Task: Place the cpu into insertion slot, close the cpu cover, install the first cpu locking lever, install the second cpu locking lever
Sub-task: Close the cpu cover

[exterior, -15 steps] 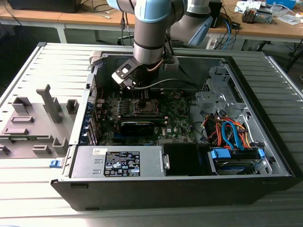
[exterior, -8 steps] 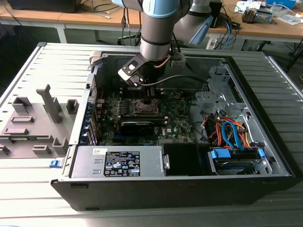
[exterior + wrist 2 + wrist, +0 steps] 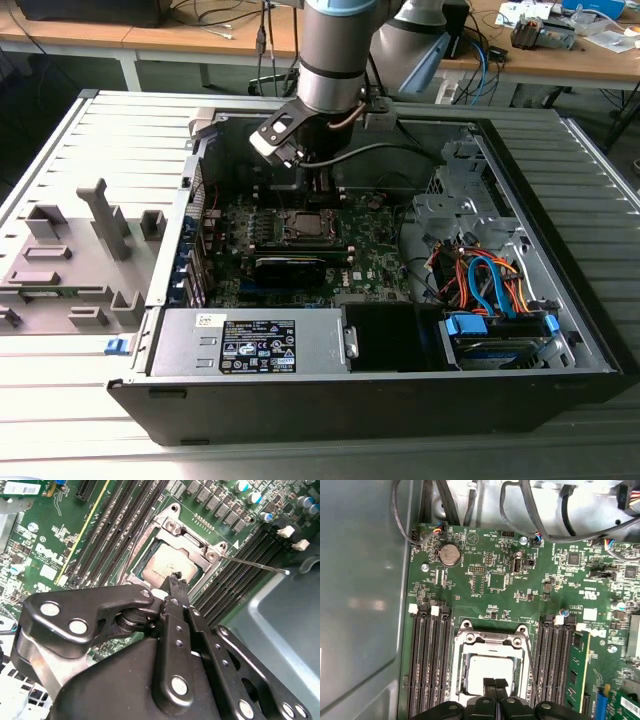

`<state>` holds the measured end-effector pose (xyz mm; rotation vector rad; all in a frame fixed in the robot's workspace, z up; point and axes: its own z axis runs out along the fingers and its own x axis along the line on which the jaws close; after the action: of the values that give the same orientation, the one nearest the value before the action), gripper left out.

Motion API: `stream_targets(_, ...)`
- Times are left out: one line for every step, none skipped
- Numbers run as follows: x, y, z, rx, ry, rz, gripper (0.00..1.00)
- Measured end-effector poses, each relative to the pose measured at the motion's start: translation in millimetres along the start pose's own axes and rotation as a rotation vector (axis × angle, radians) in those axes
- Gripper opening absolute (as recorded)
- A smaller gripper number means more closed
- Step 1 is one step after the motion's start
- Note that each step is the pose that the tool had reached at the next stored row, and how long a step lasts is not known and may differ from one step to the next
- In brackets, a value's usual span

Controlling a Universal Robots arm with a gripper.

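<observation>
The cpu [image 3: 490,667] [image 3: 167,565], a dull silver square, lies in the insertion slot [image 3: 305,226] on the green motherboard. The cpu cover [image 3: 490,640] [image 3: 192,542], a silver frame with a square window, lies flat around it. A thin wire locking lever [image 3: 255,564] sticks out sideways from one corner of the socket, over the memory slots. Another thin lever [image 3: 131,555] runs along the opposite side. My gripper [image 3: 175,578] [image 3: 494,682] [image 3: 317,195] hangs just over the cpu's edge, its black fingertips pressed together and holding nothing.
Black memory slots [image 3: 427,660] flank the socket on both sides. The open computer case has a grey power supply [image 3: 250,342] at its front wall, a drive with blue and orange cables [image 3: 490,290] at the exterior view's right, and a grey fixture tray [image 3: 70,260] outside at its left.
</observation>
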<state>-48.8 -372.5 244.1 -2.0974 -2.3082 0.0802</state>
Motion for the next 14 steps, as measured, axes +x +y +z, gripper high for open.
stream_targets(0.0, -0.1, -1.7, 0.0, 0.0001, 0.0, 0.11)
stream_targets(-0.1, -0.3, -5.4, 0.0001, 0.0, 0.0, 0.11)
stream_targets(-0.1, -0.3, -6.3, 0.0, 0.0001, 0.0, 0.11)
stream_targets(-0.1, -0.4, -7.1, 0.0001, 0.0, 0.0, 0.11)
stream_targets(-0.2, -0.5, -8.4, 0.0001, 0.0, 0.0, 0.11)
stream_targets(-0.2, -0.5, -8.9, 0.0, 0.0, 0.0, 0.11)
stream_targets(-0.1, -0.5, -9.0, 0.0, 0.0002, 0.0, 0.11)
stream_targets(-0.1, -0.5, -9.0, -0.0001, 0.0003, 0.0, 0.11)
stream_targets(-0.1, -0.4, -9.0, -0.0001, 0.0003, 0.0, 0.11)
stream_targets(-0.2, -0.5, -9.1, 0.0, 0.0003, 0.0, 0.11)
stream_targets(-0.2, -0.5, -9.1, 0.0, 0.0005, 0.0, 0.11)
stream_targets(-0.2, -0.5, -9.1, 0.0, 0.0005, 0.0, 0.11)
stream_targets(-0.2, -0.5, -9.1, 0.0, 0.0006, 0.0, 0.11)
stream_targets(-0.2, -0.5, -9.1, 0.0, 0.0008, 0.0, 0.11)
